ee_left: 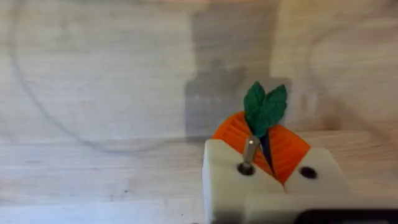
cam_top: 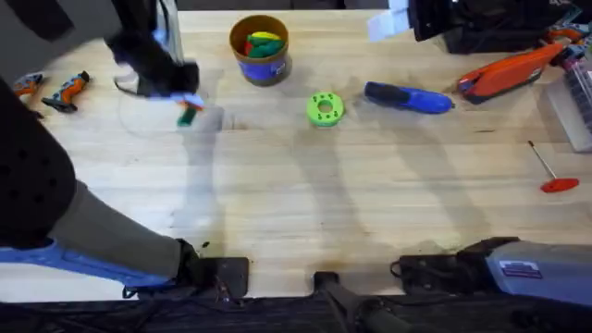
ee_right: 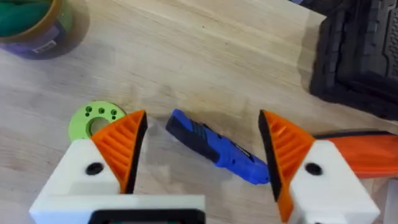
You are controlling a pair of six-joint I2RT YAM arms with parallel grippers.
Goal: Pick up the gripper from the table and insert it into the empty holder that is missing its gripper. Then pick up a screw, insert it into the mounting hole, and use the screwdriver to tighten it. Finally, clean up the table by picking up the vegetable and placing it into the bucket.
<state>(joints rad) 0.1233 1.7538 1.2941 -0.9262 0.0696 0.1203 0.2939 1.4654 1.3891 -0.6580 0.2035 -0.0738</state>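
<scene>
The left gripper (ee_left: pixel 264 146) hangs above the bare table (cam_top: pixel 370 203) at its far left, just left of the bucket (cam_top: pixel 260 51), its orange pads (ee_left: pixel 292 149) pinched on the vegetable (ee_left: pixel 265 109), whose dark green leafy tip sticks out past them. From overhead the same green piece (cam_top: pixel 189 114) shows under the blurred dark arm. The bucket stands at the far middle of the table with yellow, red and light green toy pieces (cam_top: pixel 263 43) inside. A lime-green disc (cam_top: pixel 325 108) lies just right of it, and the blue screwdriver (cam_top: pixel 408 97) lies on its side to the right of the disc, near but not touching. The right gripper (ee_right: pixel 202 146) hovers over the screwdriver (ee_right: pixel 217 148) with its fingers (ee_right: pixel 121 140) spread wide, one on each side of the tool and clear of it; the disc (ee_right: pixel 94 119) sits just beside one finger. An orange-and-black tool (cam_top: pixel 511 72) rests at the far right, and a thin rod with a red handle (cam_top: pixel 553 172) lies well apart on the right edge.
</scene>
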